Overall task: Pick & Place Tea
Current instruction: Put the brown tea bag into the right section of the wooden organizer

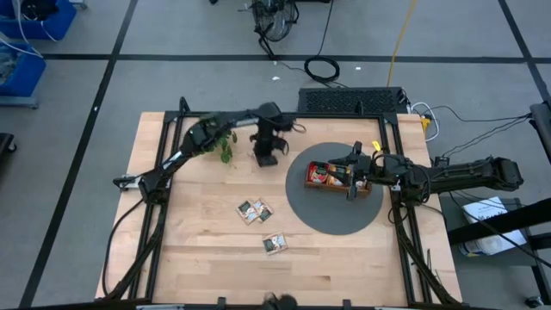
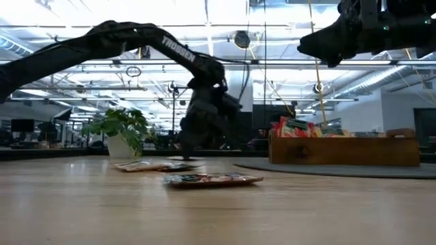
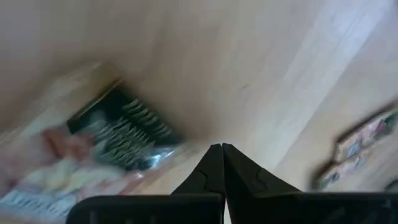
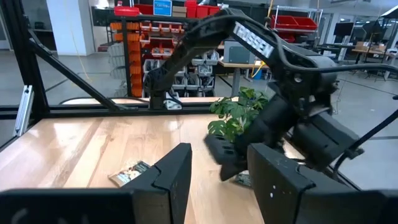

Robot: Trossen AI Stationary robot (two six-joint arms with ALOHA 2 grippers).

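Tea sachets, small flat printed paper squares, lie loose on the pale wooden table (image 1: 198, 258): two (image 1: 255, 210) mid-table, one (image 1: 275, 244) nearer the front, more standing in the long brown wooden tray (image 1: 337, 184) on the grey round mat (image 1: 331, 220). We judge a pick underway: our left gripper (image 1: 265, 158), jaws shut, is down beside the leafy plant (image 1: 225, 145). Our right gripper (image 1: 353, 176) hovers half-open over the tray, apparently empty. Open boards surround the sachets.

Pale wood table (image 1: 198, 258), dark grey round mat (image 1: 336, 220), brown tray (image 1: 362, 189), red-printed sachets (image 1: 320, 175), green plant (image 1: 225, 146)
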